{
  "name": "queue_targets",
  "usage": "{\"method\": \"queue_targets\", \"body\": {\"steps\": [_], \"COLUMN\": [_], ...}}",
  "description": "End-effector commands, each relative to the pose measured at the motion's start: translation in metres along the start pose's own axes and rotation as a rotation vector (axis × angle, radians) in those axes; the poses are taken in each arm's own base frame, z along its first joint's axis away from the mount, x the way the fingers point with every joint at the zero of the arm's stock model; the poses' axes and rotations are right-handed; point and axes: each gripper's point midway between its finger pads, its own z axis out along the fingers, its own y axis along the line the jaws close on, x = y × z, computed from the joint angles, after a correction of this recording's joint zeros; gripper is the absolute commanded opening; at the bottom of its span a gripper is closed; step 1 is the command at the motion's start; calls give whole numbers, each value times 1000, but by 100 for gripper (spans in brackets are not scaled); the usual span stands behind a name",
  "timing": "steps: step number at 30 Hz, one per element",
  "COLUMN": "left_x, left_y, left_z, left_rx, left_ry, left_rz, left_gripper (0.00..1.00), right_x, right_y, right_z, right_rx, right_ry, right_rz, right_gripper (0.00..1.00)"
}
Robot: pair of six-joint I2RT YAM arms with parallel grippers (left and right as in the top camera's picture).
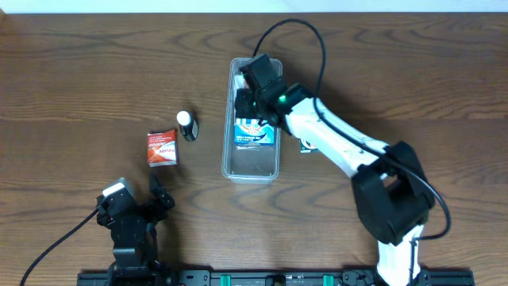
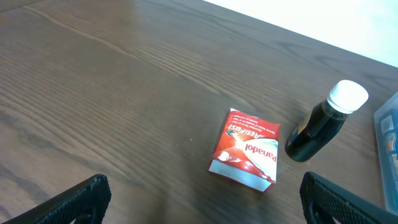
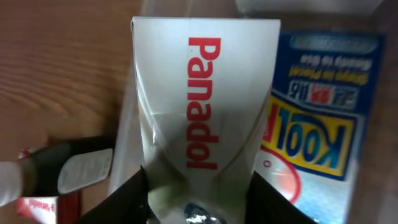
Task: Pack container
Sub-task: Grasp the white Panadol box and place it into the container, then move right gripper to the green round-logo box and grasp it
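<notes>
The clear container point(image 1: 232, 163) lies lengthwise at the table's middle, with a blue Kool carton point(image 1: 257, 134) inside it. My right gripper point(image 1: 246, 102) is over the container's far half, shut on a white Panadol box point(image 3: 202, 106); the blue carton point(image 3: 323, 118) shows beside it in the right wrist view. A red Panadol box point(image 1: 161, 148) and a small dark bottle with a white cap point(image 1: 186, 125) lie left of the container. My left gripper point(image 1: 147, 202) is open and empty near the front edge, with the red box point(image 2: 245, 149) and bottle point(image 2: 323, 121) ahead of it.
A small dark item point(image 1: 305, 145) lies on the table just right of the container, under the right arm. The right arm point(image 1: 341, 147) reaches diagonally from the front right over the container's right side.
</notes>
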Motion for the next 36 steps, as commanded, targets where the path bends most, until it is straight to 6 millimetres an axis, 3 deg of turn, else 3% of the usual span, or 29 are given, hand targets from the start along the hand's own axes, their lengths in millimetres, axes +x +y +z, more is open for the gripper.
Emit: {"method": "queue_targets", "body": {"steps": [1, 6, 10, 13, 18, 21, 23, 26, 30, 36], "left_x": [7, 7, 7, 7, 7, 7, 7, 7, 7, 7], "left_y": [2, 2, 2, 2, 2, 2, 2, 2, 2, 2], "left_z": [3, 3, 3, 3, 3, 3, 3, 3, 3, 3], "left_rx": [-8, -8, -8, -8, -8, -8, -8, -8, -8, -8], "left_ry": [14, 14, 14, 14, 14, 14, 14, 14, 14, 14], "left_rz": [14, 14, 14, 14, 14, 14, 14, 14, 14, 14], "left_gripper": [98, 98, 98, 98, 98, 98, 98, 98, 98, 98], "right_x": [-9, -19, -29, -46, -74, -77, -70, -48, -11, 37], "right_y": [9, 21, 15, 4, -37, -68, -92, -123, -152, -172], "right_z": [-4, -9, -19, -41, -108, -140, -151, -148, -119, -73], "right_rx": [-28, -88, -87, -75, -12, 49, 99, 169, 258, 324], "right_ry": [-36, -65, -83, -115, -162, -150, -107, 2, 139, 272], "right_rz": [30, 17, 7, -12, -44, -54, -47, -35, -31, -20], "right_gripper": [61, 71, 68, 66, 63, 72, 76, 77, 77, 77]}}
